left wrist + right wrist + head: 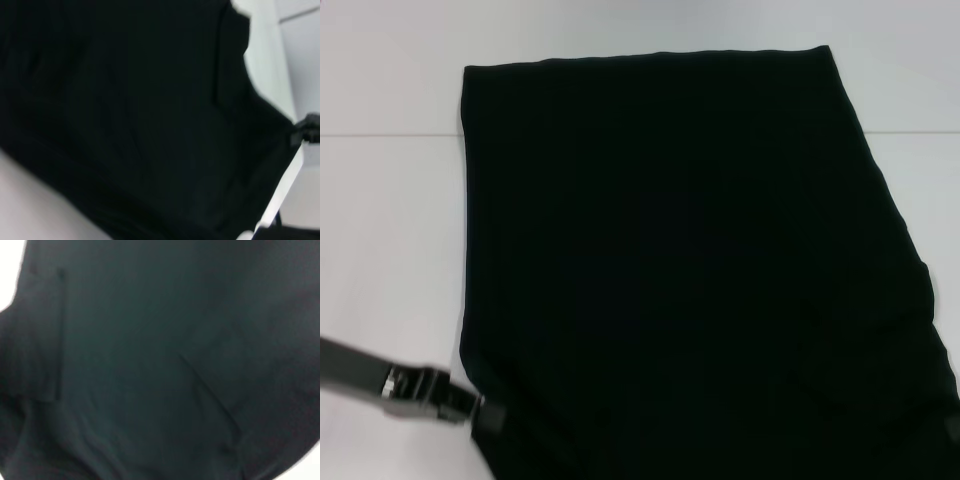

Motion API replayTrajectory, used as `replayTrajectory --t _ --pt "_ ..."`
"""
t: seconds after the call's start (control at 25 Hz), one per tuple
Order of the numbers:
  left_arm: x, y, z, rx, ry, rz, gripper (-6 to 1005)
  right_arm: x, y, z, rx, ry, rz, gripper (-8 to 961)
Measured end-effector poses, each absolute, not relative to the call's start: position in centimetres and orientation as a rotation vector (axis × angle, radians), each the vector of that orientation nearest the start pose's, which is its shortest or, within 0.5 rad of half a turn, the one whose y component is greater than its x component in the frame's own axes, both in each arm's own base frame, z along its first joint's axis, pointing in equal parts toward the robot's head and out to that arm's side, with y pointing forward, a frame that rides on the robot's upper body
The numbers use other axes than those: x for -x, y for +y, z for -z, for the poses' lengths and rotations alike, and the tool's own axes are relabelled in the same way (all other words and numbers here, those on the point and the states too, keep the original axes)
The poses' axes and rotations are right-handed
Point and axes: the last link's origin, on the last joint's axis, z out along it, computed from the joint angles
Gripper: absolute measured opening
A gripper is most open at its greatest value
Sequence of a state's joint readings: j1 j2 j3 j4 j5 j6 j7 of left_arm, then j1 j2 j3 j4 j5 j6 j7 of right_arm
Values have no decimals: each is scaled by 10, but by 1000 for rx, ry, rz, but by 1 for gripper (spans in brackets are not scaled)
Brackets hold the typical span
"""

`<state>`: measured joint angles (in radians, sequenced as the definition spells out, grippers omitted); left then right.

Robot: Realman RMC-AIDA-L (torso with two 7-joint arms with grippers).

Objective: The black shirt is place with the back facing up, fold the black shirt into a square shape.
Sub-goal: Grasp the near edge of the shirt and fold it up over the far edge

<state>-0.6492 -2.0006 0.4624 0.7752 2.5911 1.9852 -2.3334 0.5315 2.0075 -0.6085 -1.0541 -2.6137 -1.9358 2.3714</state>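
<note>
The black shirt point(680, 260) lies spread on the white table point(390, 230) as a tall plain black rectangle, with no sleeves or lettering showing. My left gripper point(488, 418) is at the shirt's near left edge, its tip against the fabric, and creases run from there into the cloth. The left wrist view is filled with the black shirt point(125, 115) close up. The right wrist view also shows only the black shirt's fabric point(160, 360) with folds. A small dark piece of my right gripper point(952, 430) shows at the shirt's near right edge.
White table surface lies left of the shirt and behind it point(620, 30). A thin seam line point(380, 133) crosses the table at the far left. The shirt's right edge runs close to the frame's right side.
</note>
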Motion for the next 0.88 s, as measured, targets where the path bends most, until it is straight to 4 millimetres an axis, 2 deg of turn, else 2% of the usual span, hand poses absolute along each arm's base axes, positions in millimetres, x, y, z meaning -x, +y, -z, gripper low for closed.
replayTrajectory --t 0.12,0.36,0.4,0.44,0.56,0.64,0.88 --pt "268 318 -58 2535 -1980 323 47 -291 308 -92 2460 1781 -78 69" --pt "264 364 -62 2291 -1958 551 47 -286 353 -124 2303 1683 -409 73" --pt "264 364 -62 2291 -1958 551 47 -285 362 -125 2272 1660 -451 74" --pt "263 385 -60 2187 -1933 616 47 -283 371 -125 2242 1637 -476 75" --pt "264 406 -56 2070 -1887 634 47 -280 400 -115 2144 1579 -511 77" --pt "266 419 -50 1995 -1848 622 47 -281 417 -98 2089 1557 -490 78" --pt "268 437 -28 1938 -1714 480 46 -280 448 -49 1973 1459 -374 83"
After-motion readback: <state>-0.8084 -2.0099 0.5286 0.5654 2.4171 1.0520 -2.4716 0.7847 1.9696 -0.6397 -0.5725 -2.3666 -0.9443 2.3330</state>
